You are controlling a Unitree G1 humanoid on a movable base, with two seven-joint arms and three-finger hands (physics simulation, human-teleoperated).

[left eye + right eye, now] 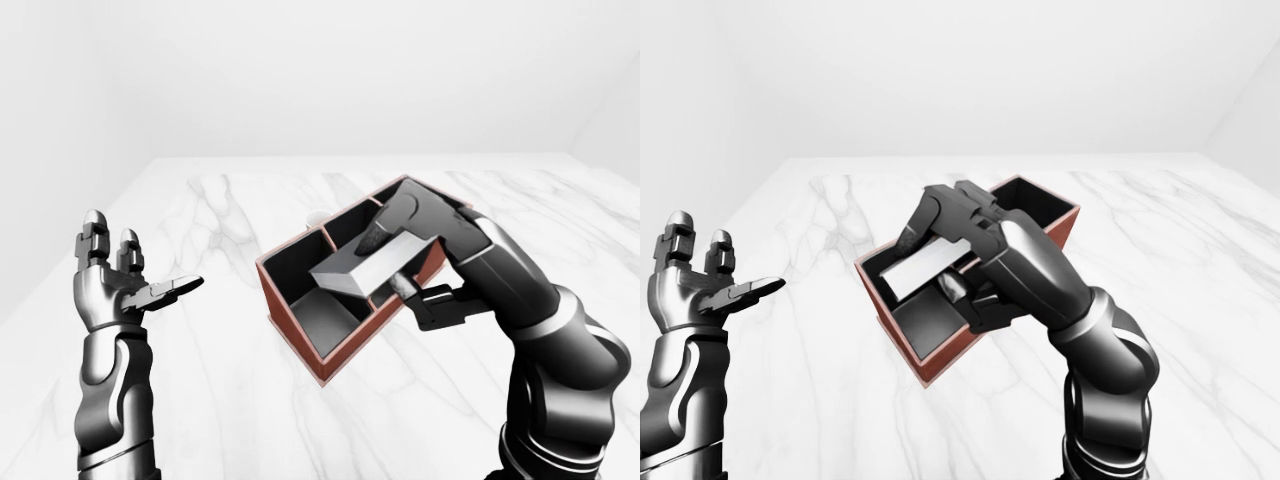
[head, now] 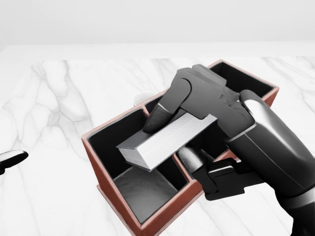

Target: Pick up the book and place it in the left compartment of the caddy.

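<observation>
White marble tabletop (image 2: pixel 54 103), pale walls behind. Right hand (image 2: pixel 206 123) clamped on the book (image 2: pixel 165 139), fingers over its top, thumb beneath. Book tilted, low end over the left compartment of the red-brown caddy (image 2: pixel 93 152), not resting on its floor. Left hand (image 1: pixel 125 285) raised well apart, fingers spread, holding nothing.

The head view looks steeply down, close over the caddy (image 2: pixel 147 223) on the marble table (image 2: pixel 49 98). Both eye views sit farther off, facing forward and slightly down; all three share the caddy and table, each eye view offset sideways.
</observation>
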